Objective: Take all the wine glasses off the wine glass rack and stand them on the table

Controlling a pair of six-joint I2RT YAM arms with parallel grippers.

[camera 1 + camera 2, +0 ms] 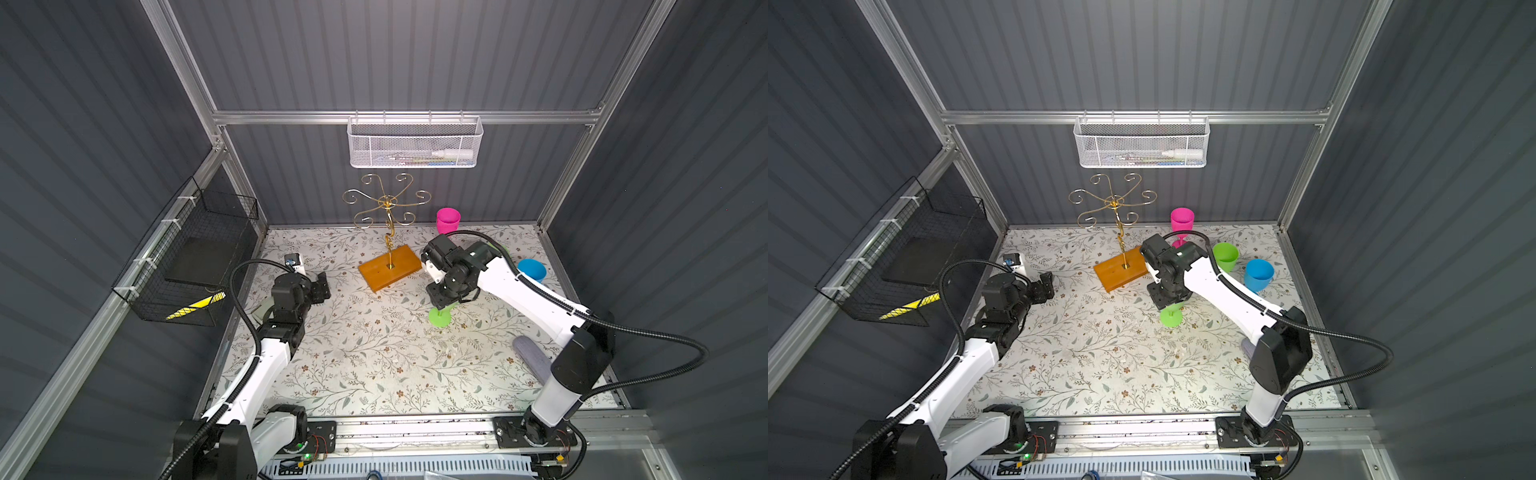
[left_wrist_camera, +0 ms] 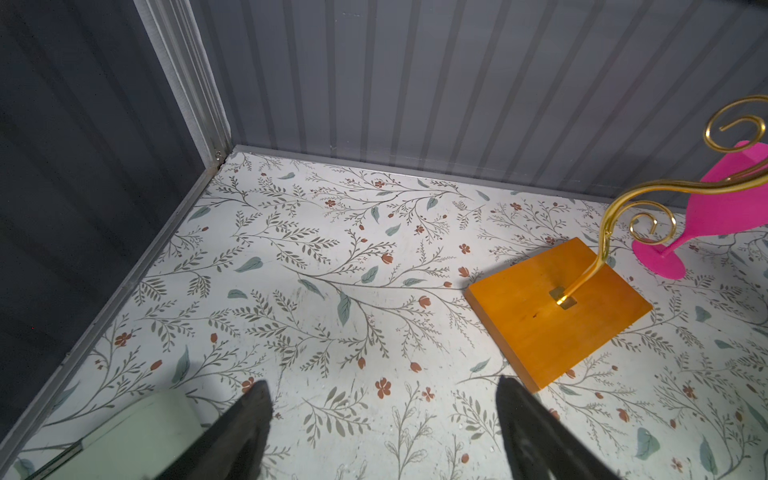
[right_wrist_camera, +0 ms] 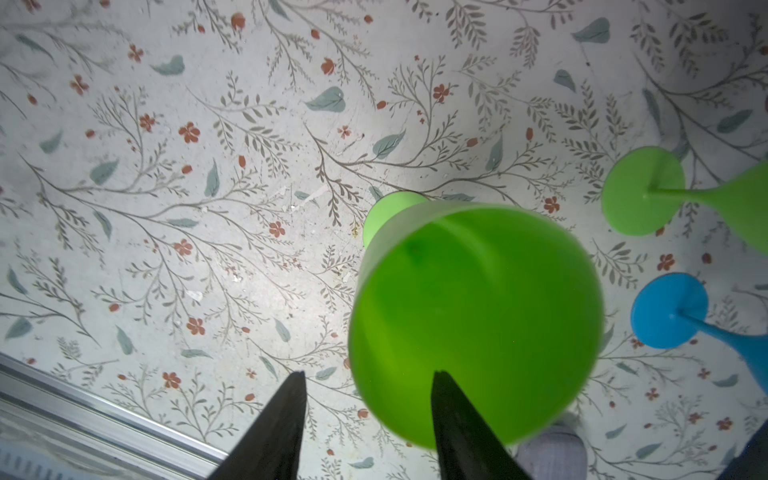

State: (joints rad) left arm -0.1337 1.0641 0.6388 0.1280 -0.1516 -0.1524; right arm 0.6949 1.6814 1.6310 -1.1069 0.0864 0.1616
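**Item:** green wine glass [image 3: 478, 311]. Off the wine glass rack [image 1: 390, 272], standing foot-down on the floral desk [image 1: 374, 365], near the front of the rack's wooden base but apart from it. Nothing hung on the gold scroll arms.

**Right fingers** [image 3: 286, 411]: released, parted astride the bowl's rim. One lay across the bowl and the other outside it, with a gap showing.

**Left fingers** [image 2: 249, 415]: released, spread wide, holding nothing, high over the desk on the rack's other side.

**Neighbours:** second green wine glass [image 1: 1225, 255], blue wine glass [image 1: 1259, 274] and pink wine glass [image 1: 448, 220], all upright further back.

**Handling note:** I judged the step to be letting go. My right fingers needed to rise straight up off the rim. Any sideways drag could have hooked the light bowl and tipped it.
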